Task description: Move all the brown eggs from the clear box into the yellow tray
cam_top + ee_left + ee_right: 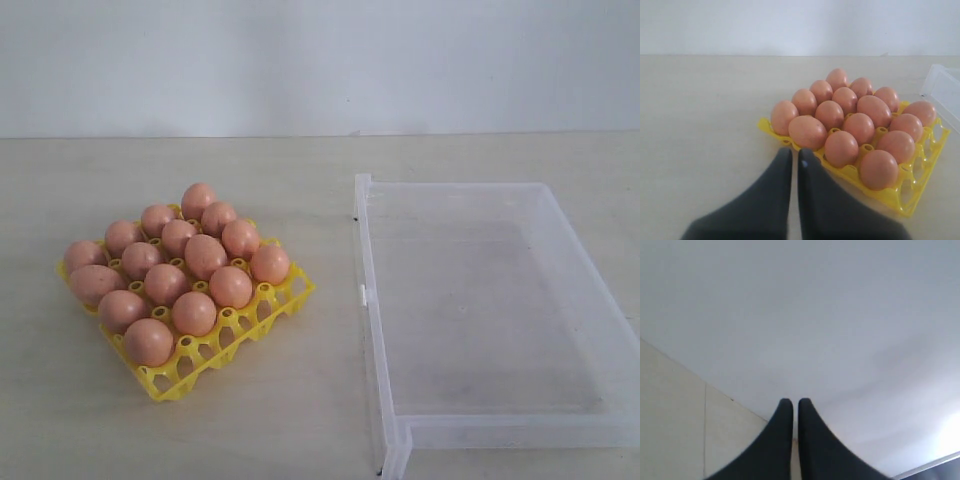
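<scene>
We see a bare lane of surface (325, 380) between the yellow tray (290, 297) and the clear box (366, 290). The brown eggs (205, 255) crowd most cups. The box's low walls fence an interior that seems open.

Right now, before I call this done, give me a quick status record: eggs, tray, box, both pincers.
eggs: sixteen brown ones, all seated in the tray
tray: yellow, left of the box in the exterior view; some edge cups unfilled
box: clear, no eggs visible inside
left pincer: shut, holding nothing, pointed at the tray
right pincer: shut, holding nothing, facing a pale wall
task: looks complete, nothing seen left to move
</scene>
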